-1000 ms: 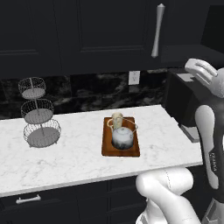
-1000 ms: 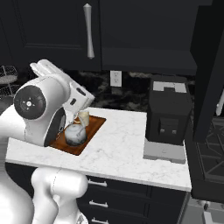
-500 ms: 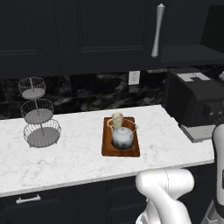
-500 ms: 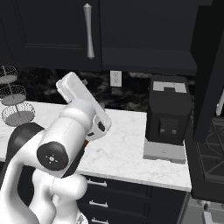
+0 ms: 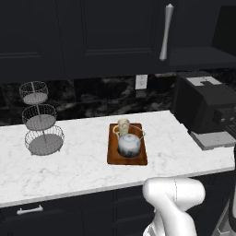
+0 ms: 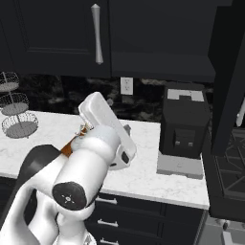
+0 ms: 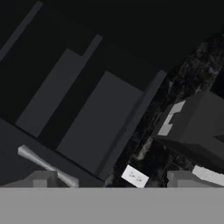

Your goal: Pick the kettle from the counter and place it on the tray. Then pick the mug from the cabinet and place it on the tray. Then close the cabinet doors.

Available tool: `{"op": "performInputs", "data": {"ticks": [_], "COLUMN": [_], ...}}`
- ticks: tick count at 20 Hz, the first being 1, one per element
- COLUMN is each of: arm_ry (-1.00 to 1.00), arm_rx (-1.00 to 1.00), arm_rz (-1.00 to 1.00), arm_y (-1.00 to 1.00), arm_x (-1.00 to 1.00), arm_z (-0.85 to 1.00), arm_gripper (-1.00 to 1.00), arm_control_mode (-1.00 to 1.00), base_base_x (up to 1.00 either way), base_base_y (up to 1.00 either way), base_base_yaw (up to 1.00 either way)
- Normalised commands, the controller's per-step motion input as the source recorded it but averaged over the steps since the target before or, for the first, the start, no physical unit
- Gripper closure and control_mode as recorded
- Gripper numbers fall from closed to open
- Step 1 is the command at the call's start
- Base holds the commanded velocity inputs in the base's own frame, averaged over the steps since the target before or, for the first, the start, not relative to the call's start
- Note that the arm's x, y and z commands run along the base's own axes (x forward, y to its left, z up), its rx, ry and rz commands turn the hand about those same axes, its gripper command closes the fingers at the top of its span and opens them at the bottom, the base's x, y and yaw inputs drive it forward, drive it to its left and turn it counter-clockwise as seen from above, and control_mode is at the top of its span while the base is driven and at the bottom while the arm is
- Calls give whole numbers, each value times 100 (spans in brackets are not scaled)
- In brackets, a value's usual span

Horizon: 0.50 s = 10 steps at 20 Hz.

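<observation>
The silvery kettle (image 5: pixel 129 144) sits on the reddish-brown tray (image 5: pixel 112 156) on the white marble counter (image 5: pixel 69 166). The cream mug (image 5: pixel 123 125) stands on the tray just behind the kettle. Above, the left black cabinet door is closed flat, with a long silver bar handle (image 5: pixel 166 32); the right one stands open. In the hand view my gripper (image 7: pixel 111 181) is open with nothing between its fingertips (image 7: pixel 41 179), and it looks up at the door panels (image 7: pixel 100 122) and the handle (image 7: pixel 43 164). My arm covers most of the tray (image 6: pixel 71 145) in the right base view.
A black coffee machine (image 5: pixel 205 103) stands at the counter's right end, seen also as the coffee machine (image 6: pixel 184 119). A three-tier wire basket stand (image 5: pixel 41 120) is at the left. A wall outlet (image 5: pixel 141 81) is on the backsplash. A stove (image 6: pixel 229 165) lies far right.
My arm has swung over and is raised above the counter near the tray, mostly leaving the right edge of the left base view. The kettle and mug stay on the tray.
</observation>
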Motion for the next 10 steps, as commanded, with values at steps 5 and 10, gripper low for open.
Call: {"op": "performInputs", "data": {"ticks": [5,10], "arm_ry": [-12,-4], "arm_rx": [0,0], "arm_rz": [7,15], "arm_y": [-82,-73], "arm_x": [-32,-20], "arm_z": [-19,-23], "arm_gripper": [-100,-100], "arm_control_mode": [-100,-100], "base_base_x": [0,0], "base_base_y": [0,0], "base_base_yaw": [0,0]}}
